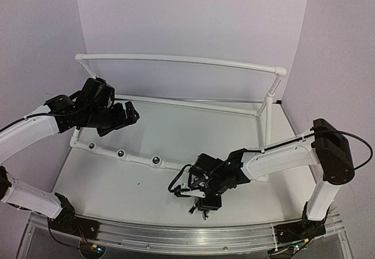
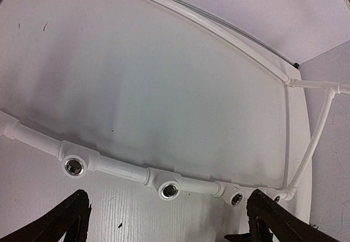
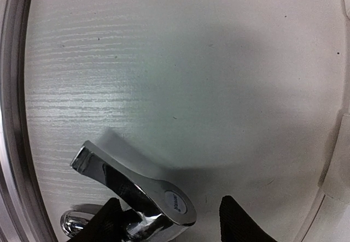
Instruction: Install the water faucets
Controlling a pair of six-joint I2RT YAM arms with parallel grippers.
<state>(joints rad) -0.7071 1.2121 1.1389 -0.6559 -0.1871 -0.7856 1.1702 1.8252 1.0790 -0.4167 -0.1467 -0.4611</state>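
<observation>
1. Top external view: a white pipe frame (image 1: pixel 176 60) is seen standing on the worktop (image 1: pixel 176 130). Four round sockets (image 1: pixel 120 153) are carried along its low front pipe (image 1: pixel 137 157).
2. The left tool (image 1: pixel 128 116) is held above the left end of the frame, behind the front pipe. Its fingers are spread and nothing is gripped.
3. The right tool (image 1: pixel 203 205) is lowered to the worktop close to the near edge, in front of the right part of the front pipe. What lies at its fingertips is too small to be identified from above.
4. Left wrist view: the two dark fingers (image 2: pixel 71 220) are shown at the lower corners, wide apart, so the left tool is confirmed as open and empty. The front pipe is seen running across between them, its silvery-lined sockets facing the camera.
5. Right wrist view: the water faucet (image 3: pixel 136 192), of shiny chrome, is found lying on the worktop between the fingers (image 3: pixel 240 223) of the right tool.
6. Its flat handle is pointed to the upper left of the picture, towards the metal edge rail (image 3: pixel 11 116).
7. The right tool is open around the faucet. A clear gap is left at the right-hand finger. Contact at the other finger cannot be determined.
8. The faucet is kept apart from the white pipe visible at the right border.
</observation>
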